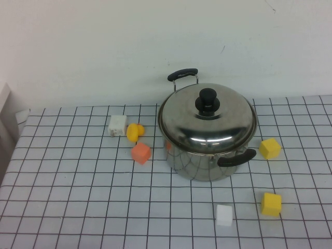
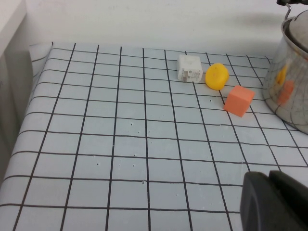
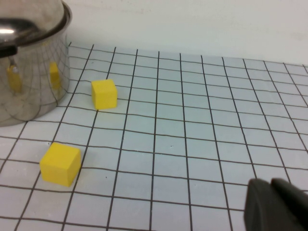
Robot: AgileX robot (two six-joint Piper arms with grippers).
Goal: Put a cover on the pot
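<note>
The pot (image 1: pixel 207 155) stood on the gridded counter (image 1: pixel 78 197), a little right of the middle and toward the far side. Its domed lid (image 1: pixel 207 122) with a black knob (image 1: pixel 206 99) sat squarely on the rim, so the pot was covered. One black loop handle (image 1: pixel 182 74) pointed to the far side, the other (image 1: pixel 236 157) to the near right.

Left of the pot lay three small things close together: a white block (image 1: pixel 117 125) farthest left, a rounded yellow piece (image 1: pixel 134 132) just beside it, and an orange block (image 1: pixel 140 153) nearer to the camera, close to the pot's left wall. Right of the pot sat a yellow cube (image 1: pixel 270 148), near the near handle but apart from it. Nearer still were a second yellow cube (image 1: pixel 271 203) and a small white cube (image 1: pixel 224 215) to its left.

Neither arm showed in the high view. The left claw (image 2: pixel 274 202) appeared only as a dark shape at the edge of its wrist view, over bare counter to the left of the pot; it was shut. The right claw (image 3: pixel 276 204) showed the same way, over the counter on the pot's right side, well clear of the two yellow cubes, and it was shut too.
</note>
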